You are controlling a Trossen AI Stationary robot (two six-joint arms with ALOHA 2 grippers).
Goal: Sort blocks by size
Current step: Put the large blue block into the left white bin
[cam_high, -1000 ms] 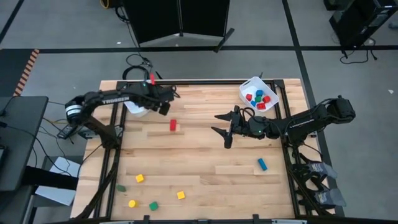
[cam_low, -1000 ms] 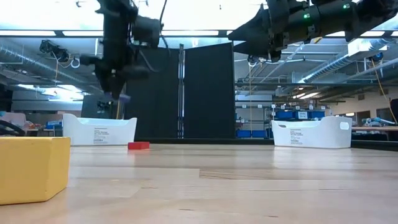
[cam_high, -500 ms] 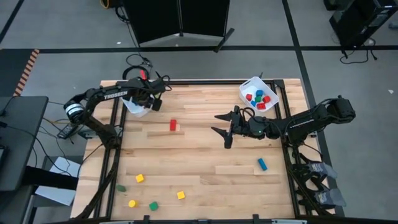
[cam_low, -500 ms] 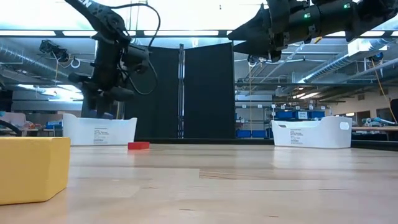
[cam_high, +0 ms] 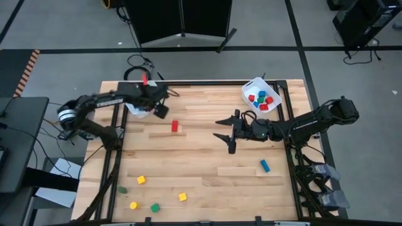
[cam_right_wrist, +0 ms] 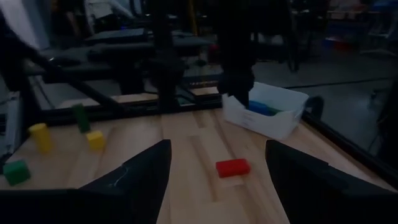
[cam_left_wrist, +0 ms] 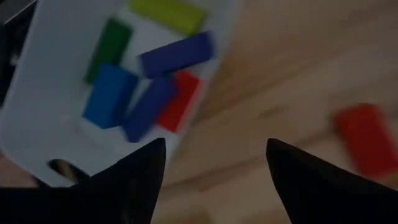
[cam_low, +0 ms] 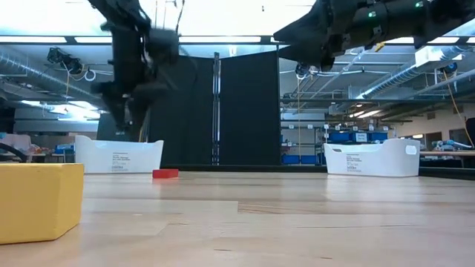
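My left gripper (cam_high: 157,108) hangs open above the table, at the edge of the left white bin (cam_high: 134,108); nothing is between its fingers (cam_left_wrist: 214,168). That bin (cam_left_wrist: 37,124) holds several long blocks in blue, red, green and yellow. A red long block (cam_high: 174,126) lies flat on the table right of the bin and also shows in the left wrist view (cam_left_wrist: 367,140). My right gripper (cam_high: 225,130) hovers open and level at mid-table, pointing toward the table's left edge, with nothing in it (cam_right_wrist: 214,174). The right white bin (cam_high: 261,97) holds small red, blue and green cubes.
A blue block (cam_high: 264,165) lies near the right edge. Yellow cubes (cam_high: 141,179) (cam_high: 182,196) (cam_high: 133,204) and green ones (cam_high: 154,207) (cam_high: 122,189) are scattered at the near left. One yellow cube (cam_low: 37,200) sits close in the low view. The red long block lies between the arms.
My left gripper has sunk a little while its wrist turned. The bluish block that showed at its fingertips in the low view a second ago is no longer there.
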